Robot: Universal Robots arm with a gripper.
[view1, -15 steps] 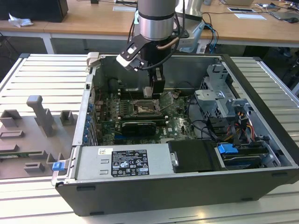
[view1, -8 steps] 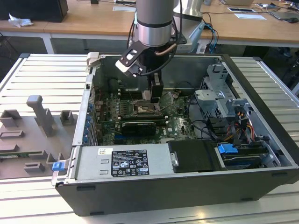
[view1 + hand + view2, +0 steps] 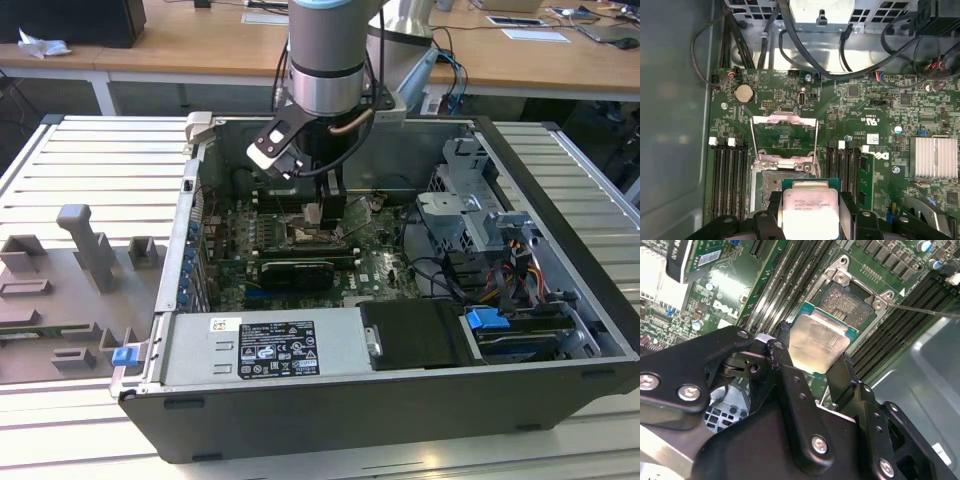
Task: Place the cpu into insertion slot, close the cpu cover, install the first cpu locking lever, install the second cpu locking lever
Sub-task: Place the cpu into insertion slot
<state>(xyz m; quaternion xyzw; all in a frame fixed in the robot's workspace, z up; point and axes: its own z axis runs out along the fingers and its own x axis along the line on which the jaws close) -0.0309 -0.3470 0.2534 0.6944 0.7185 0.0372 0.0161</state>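
In both wrist views my gripper (image 3: 815,347) (image 3: 809,200) is shut on the cpu (image 3: 818,341) (image 3: 808,209), a flat square chip with a dull silver top, pinched by its two opposite edges between the black fingers (image 3: 785,340). The chip hangs just over the near side of the insertion slot (image 3: 847,302) (image 3: 782,178), a dark square socket on the green board; whether they touch I cannot tell. The cpu cover (image 3: 784,119) is swung open behind the socket. A thin locking lever (image 3: 922,310) sticks out sideways. In the exterior view the gripper (image 3: 320,215) reaches down into the open computer case.
Long black memory slots (image 3: 730,175) flank the socket on both sides. A black expansion card (image 3: 295,270), a finned heatsink (image 3: 932,157), loose cables (image 3: 840,55), a drive cage (image 3: 470,200) and the power supply (image 3: 265,350) crowd the case. Grey fixtures (image 3: 85,245) stand outside, at the exterior view's left.
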